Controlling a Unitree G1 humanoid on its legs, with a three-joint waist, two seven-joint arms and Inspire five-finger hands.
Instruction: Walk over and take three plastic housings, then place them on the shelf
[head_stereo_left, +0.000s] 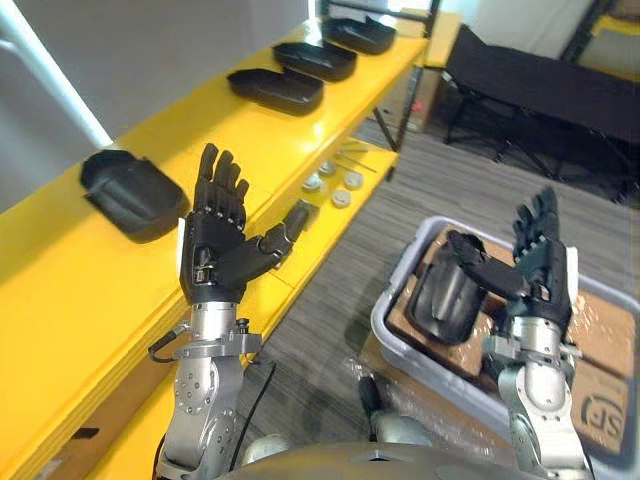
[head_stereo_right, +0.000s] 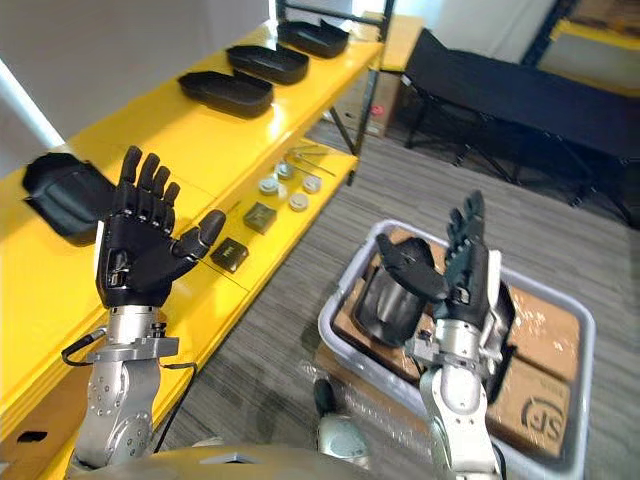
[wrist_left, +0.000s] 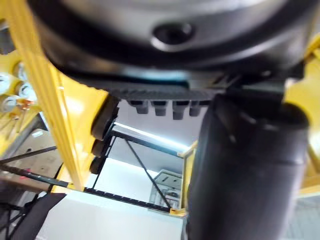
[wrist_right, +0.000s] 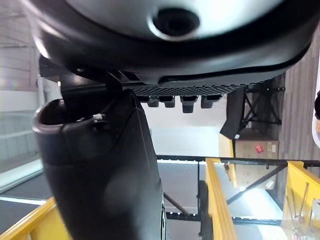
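Left hand (head_stereo_left: 215, 245) is raised above the yellow shelf (head_stereo_left: 60, 280), fingers straight and spread, holding nothing. Right hand (head_stereo_left: 535, 275) is equally wide open and empty, just beside a glossy black shell-shaped housing (head_stereo_left: 440, 300) lying in the grey bin (head_stereo_left: 400, 352) at right. Four housings (head_stereo_left: 277, 90) rest on the shelf, one near and three far.

Black housing (head_stereo_left: 130, 192) lies near-left on yellow shelf (head_stereo_left: 70, 300). Three more housings (head_stereo_left: 276, 90) (head_stereo_left: 316, 60) (head_stereo_left: 360, 34) in a row far along it. Fifth housing (head_stereo_left: 445, 298) in grey bin (head_stereo_left: 395, 340), right.
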